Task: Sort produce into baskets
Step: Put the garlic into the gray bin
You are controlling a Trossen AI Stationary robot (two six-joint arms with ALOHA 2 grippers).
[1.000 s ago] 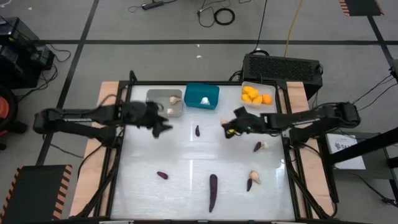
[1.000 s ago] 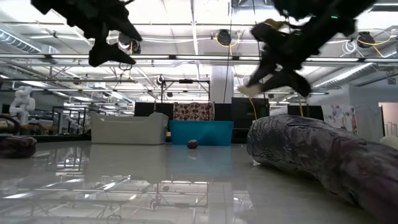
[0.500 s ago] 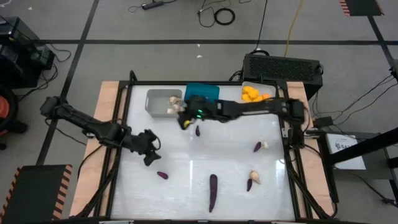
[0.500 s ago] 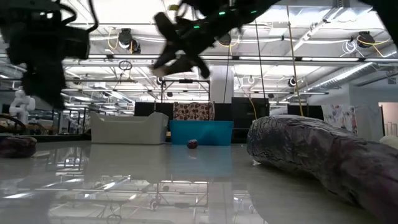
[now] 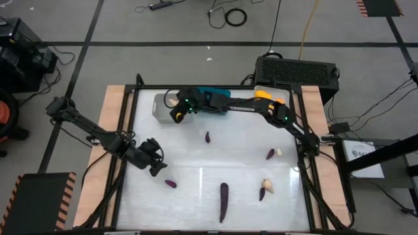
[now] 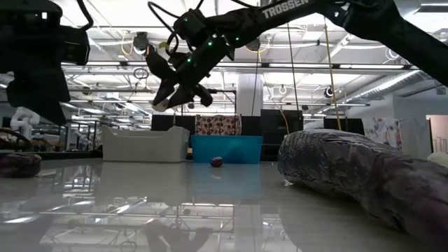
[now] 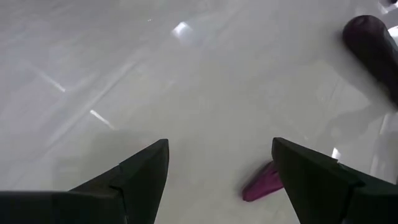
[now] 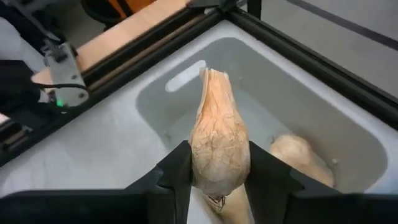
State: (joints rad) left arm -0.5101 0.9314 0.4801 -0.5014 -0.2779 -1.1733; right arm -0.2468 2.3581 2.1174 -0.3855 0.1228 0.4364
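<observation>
Here, the right gripper (image 5: 175,112) is seen in the upper centre of the high view, reached across over the light grey basket (image 5: 160,104), and its fingers are clenched on a pale beige garlic bulb (image 8: 217,143). In the right wrist view the bulb is held upright between the two dark fingers above the grey tub, where another beige bulb (image 8: 298,157) lies inside. The teal basket (image 5: 219,95) is placed just beside the grey one, and the clear basket with yellow-orange fruits (image 5: 262,96) is set further right. The left gripper (image 5: 155,166) is found at the lower left of the table, its fingers spread apart and empty, near a small purple vegetable (image 5: 170,184). A long purple eggplant (image 5: 223,201) is left at the lower centre of the white table (image 5: 196,156).
</observation>
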